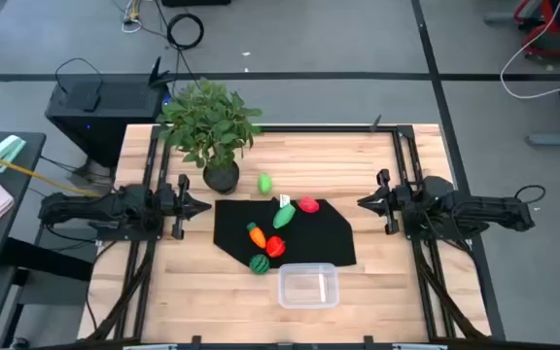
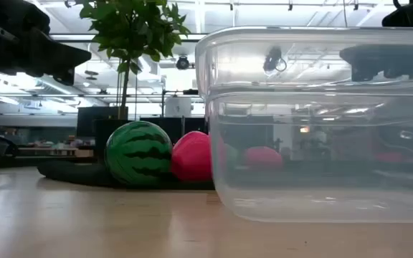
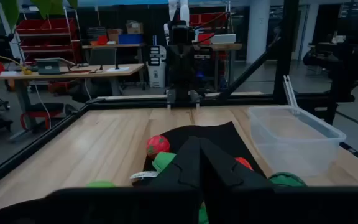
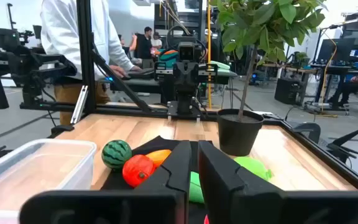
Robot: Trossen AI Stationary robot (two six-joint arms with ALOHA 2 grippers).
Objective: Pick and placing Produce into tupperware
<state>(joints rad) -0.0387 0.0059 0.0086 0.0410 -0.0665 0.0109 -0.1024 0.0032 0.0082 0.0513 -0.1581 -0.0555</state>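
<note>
The produce lies on and around a black mat (image 1: 329,236). A light green piece (image 1: 264,182) rests on the wood beside the plant pot. On the mat are a green piece (image 1: 282,216), a red one (image 1: 308,205), an orange one (image 1: 256,234), another red one (image 1: 275,246) and a striped watermelon (image 1: 259,263). The clear tupperware (image 1: 308,286) stands empty near the table's near edge, and it fills the right half of the low view (image 2: 321,122). My left gripper (image 1: 205,206) hovers shut left of the mat. My right gripper (image 1: 362,202) hovers shut to its right.
A leafy potted plant (image 1: 212,126) stands at the far left of the mat, close to my left gripper. Black frame rails (image 1: 411,175) run along both table sides. A person in a white top (image 4: 73,31) stands beyond the table in the right wrist view.
</note>
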